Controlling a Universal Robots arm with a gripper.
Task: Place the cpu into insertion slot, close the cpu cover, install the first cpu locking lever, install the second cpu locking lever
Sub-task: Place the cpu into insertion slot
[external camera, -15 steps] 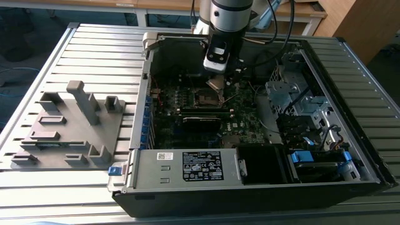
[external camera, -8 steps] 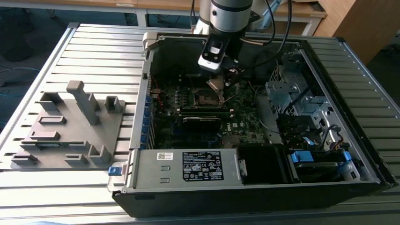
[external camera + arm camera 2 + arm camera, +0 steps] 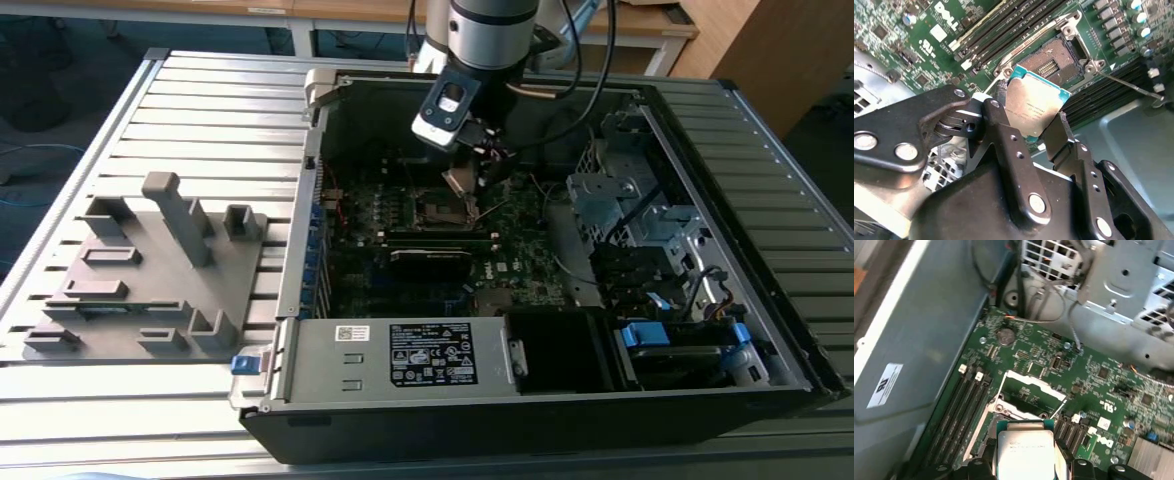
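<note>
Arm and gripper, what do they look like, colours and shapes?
The arm is a silver-grey cylinder with a black band, black cables alongside it and a white-and-black camera housing near the wrist. The gripper is black metal; its fingers are jointed link bars with round silver pins.

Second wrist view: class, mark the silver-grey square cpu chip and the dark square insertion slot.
silver-grey square cpu chip (image 3: 1035, 105), second wrist view, middle of its metal top.
dark square insertion slot (image 3: 1054, 60), second wrist view, centre of the recess.
</note>
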